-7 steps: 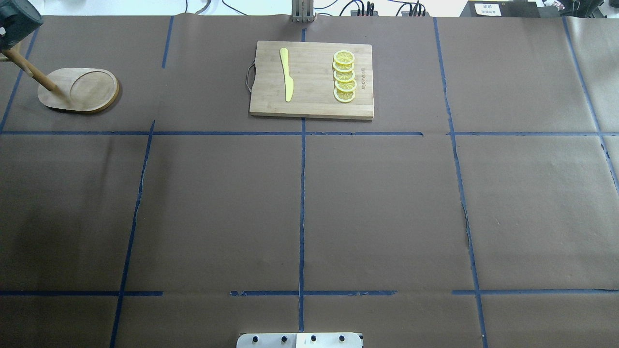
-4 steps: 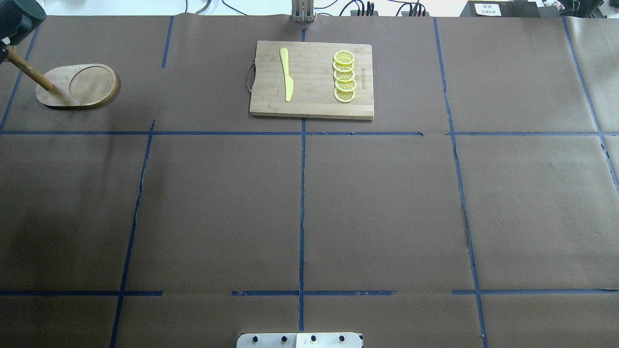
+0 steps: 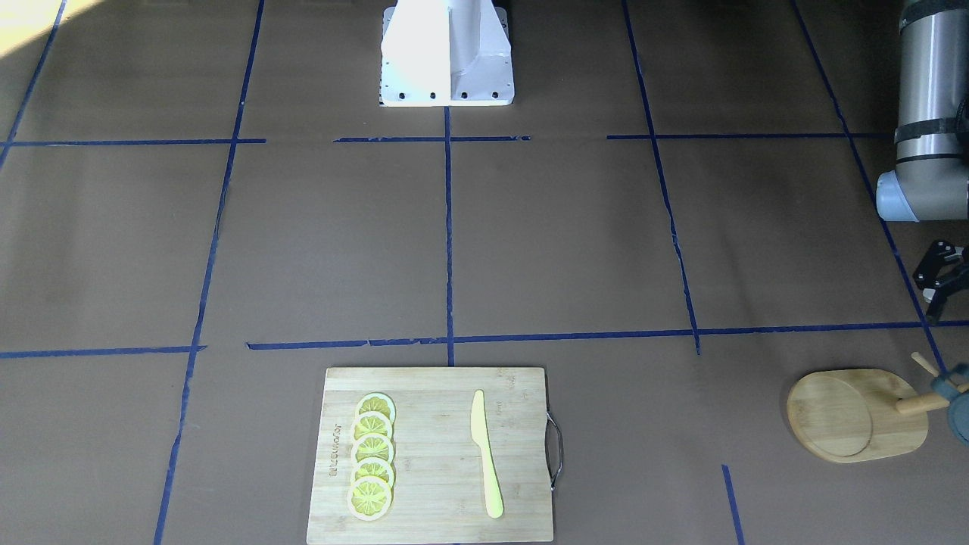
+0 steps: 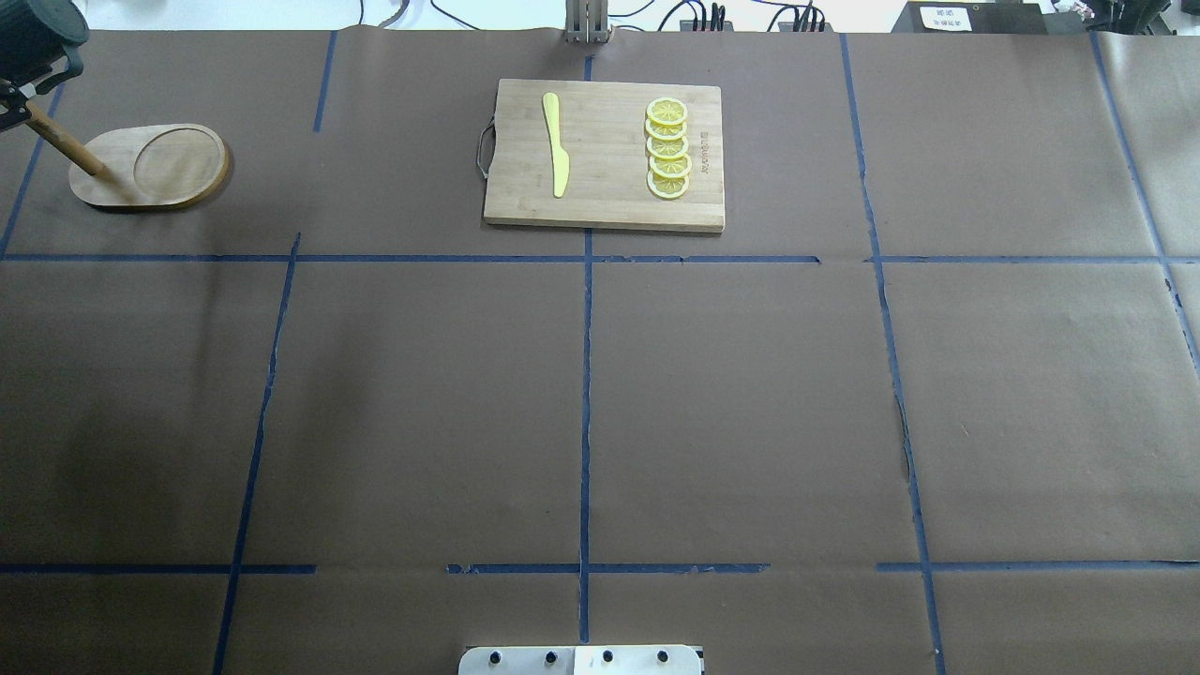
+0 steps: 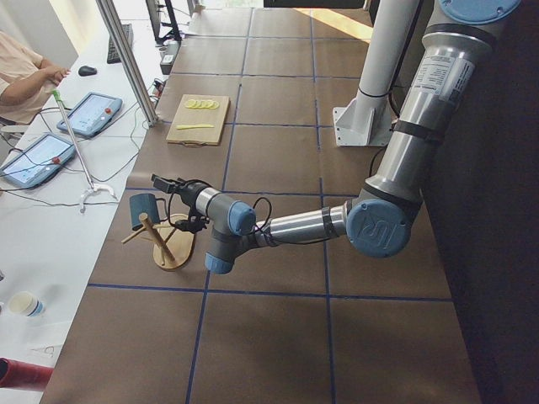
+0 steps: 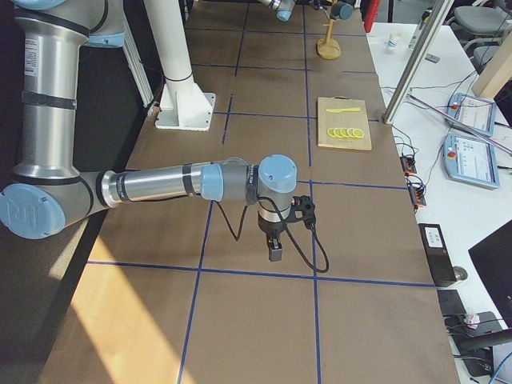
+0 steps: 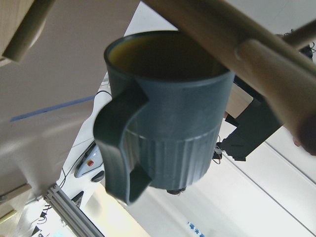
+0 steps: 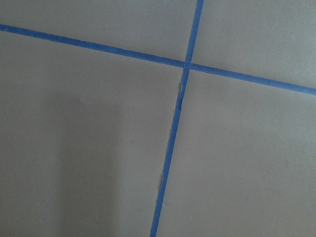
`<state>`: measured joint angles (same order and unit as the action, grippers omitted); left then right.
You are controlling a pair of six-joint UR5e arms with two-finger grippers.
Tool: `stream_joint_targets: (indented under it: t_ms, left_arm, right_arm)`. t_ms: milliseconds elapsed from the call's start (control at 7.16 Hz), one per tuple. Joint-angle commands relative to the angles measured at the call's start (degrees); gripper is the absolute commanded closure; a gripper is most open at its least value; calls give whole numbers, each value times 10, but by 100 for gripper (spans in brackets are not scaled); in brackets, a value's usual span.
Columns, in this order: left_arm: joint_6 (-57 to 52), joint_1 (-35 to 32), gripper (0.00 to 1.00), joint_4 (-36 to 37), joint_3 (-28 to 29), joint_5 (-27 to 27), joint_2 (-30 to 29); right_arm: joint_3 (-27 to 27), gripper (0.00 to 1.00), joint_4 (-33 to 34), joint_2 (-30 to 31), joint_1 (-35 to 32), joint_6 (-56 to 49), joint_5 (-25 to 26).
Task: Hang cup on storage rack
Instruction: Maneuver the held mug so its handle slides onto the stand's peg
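Observation:
The dark blue-grey cup [image 7: 168, 113] hangs at the top of the storage rack's post, its rim against a dowel peg [image 7: 232, 34] and its handle free. It also shows in the overhead view [image 4: 42, 28], at the front view's right edge [image 3: 960, 412] and in the left view [image 5: 143, 209]. The storage rack [image 4: 150, 167] stands at the table's far left corner [image 3: 855, 415]. My left gripper [image 3: 941, 281] is open and apart from the cup [image 5: 167, 183]. My right gripper [image 6: 274, 252] hangs over bare paper; I cannot tell whether it is open or shut.
A bamboo cutting board [image 4: 605, 155] with a yellow knife [image 4: 557, 145] and several lemon slices [image 4: 667, 148] lies at the far middle. The robot's base [image 3: 447, 53] is at the near edge. An operator [image 5: 25, 80] sits beyond the table.
The rack's base has shifted slightly and settled flat on the table. The cup at the top of the post has moved a little toward the far left corner.

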<state>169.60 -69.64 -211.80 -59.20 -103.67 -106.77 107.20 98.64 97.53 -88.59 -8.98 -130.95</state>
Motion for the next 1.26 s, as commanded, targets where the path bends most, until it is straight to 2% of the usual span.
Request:
stream_joint_targets:
  t_ms: [0,140,279,419,559,698,1117]
  left_arm:
    - [-83,-11,0,2,-111,-59,57]
    - [-155,-31,0,9,-153,-135,73]
    - [-258,-88,0,29,-165,-246,74]
    - [-384,-133,0,73,-182,-354,73]
    - [-551,-163,0,131,-194,-423,75]
    - [-699,-166,0,176,-193,-457,81]
    - [-1095,-183,0,298,-192,-451,114]
  right_arm:
    - [0,0,0,-1,0,0,0]
    - [0,0,0,-1,0,0,0]
    - [-1,0,0,-1,0,0,0]
    - [-1,0,1,-2,0,0,0]
    - [-1,0,1,-2,0,0,0]
    - [-2,0,1,-2,0,1,-1]
    - [-5,0,1,-2,1,2,-1]
